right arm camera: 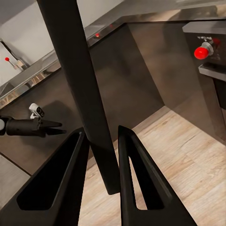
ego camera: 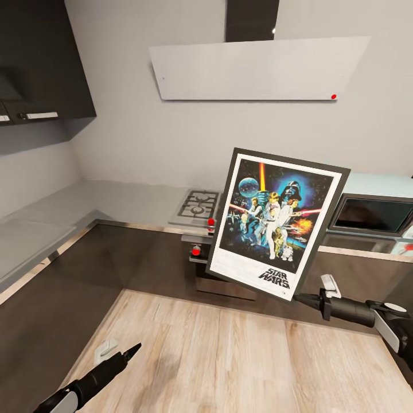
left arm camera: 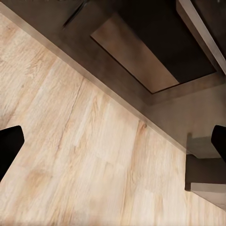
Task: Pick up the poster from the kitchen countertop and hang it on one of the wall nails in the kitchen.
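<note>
The poster (ego camera: 269, 221), black-framed with a white border and the STAR WARS logo, hangs tilted in the air in front of the kitchen countertop (ego camera: 115, 201). My right gripper (ego camera: 298, 297) is shut on its lower right corner. In the right wrist view the poster (right arm camera: 75, 70) shows edge-on as a dark bar clamped in that gripper (right arm camera: 101, 136). My left gripper (ego camera: 131, 351) is low at the left over the wooden floor, open and holding nothing; its fingers (left arm camera: 9, 146) stand far apart. A small red dot (ego camera: 334, 96) sits on the pale slanted hood panel; whether it is a wall nail I cannot tell.
A steel gas hob (ego camera: 198, 206) with red knobs sits in the worktop behind the poster. A microwave (ego camera: 373, 213) stands at the right, and dark upper cabinets (ego camera: 40, 57) hang at the left. The hood (ego camera: 258, 69) juts out overhead. Wooden floor (ego camera: 229, 355) lies between me and the dark cabinet fronts.
</note>
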### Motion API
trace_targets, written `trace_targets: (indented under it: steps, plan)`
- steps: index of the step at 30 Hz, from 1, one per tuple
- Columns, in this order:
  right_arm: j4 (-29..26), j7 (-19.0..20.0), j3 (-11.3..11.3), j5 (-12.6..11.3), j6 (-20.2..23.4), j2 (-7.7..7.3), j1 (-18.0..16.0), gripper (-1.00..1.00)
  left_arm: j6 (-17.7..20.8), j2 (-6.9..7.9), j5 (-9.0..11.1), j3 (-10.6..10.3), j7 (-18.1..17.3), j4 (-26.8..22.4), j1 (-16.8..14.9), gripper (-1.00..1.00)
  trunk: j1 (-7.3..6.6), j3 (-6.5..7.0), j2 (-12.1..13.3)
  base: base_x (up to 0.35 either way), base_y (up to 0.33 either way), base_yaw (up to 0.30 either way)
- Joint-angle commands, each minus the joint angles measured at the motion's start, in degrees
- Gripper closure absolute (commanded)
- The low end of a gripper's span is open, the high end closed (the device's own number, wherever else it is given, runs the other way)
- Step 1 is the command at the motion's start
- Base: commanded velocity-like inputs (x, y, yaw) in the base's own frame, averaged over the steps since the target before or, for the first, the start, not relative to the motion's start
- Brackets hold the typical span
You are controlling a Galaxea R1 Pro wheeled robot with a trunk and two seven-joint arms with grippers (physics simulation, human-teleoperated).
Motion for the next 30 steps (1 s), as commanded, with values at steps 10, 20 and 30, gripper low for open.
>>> trace_targets:
  steps: [10,20,30]
  plan:
    - [0.0,0.2,0.4,-0.8,0.7,-0.09,-0.1,1.0,-0.1,0.05,0.7,-0.1,-0.2,0.0,-0.1,-1.0,0.04,-0.12,-0.1,0.0,0.0,0.0]
    - [-0.8,0.1,0.6,-1.0,0.7,-0.01,-0.1,1.0,-0.5,0.14,0.7,-0.1,-0.3,0.4,-0.1,-1.0,0.04,-0.12,-0.1,-0.119,-0.072,0.059]
    - [-0.9,0.1,0.8,-0.7,0.7,0.0,-0.1,1.0,-0.5,1.29,0.8,-0.2,-2.4,0.7,-0.1,-1.0,0.04,-0.12,-0.1,-0.069,-0.038,0.274]
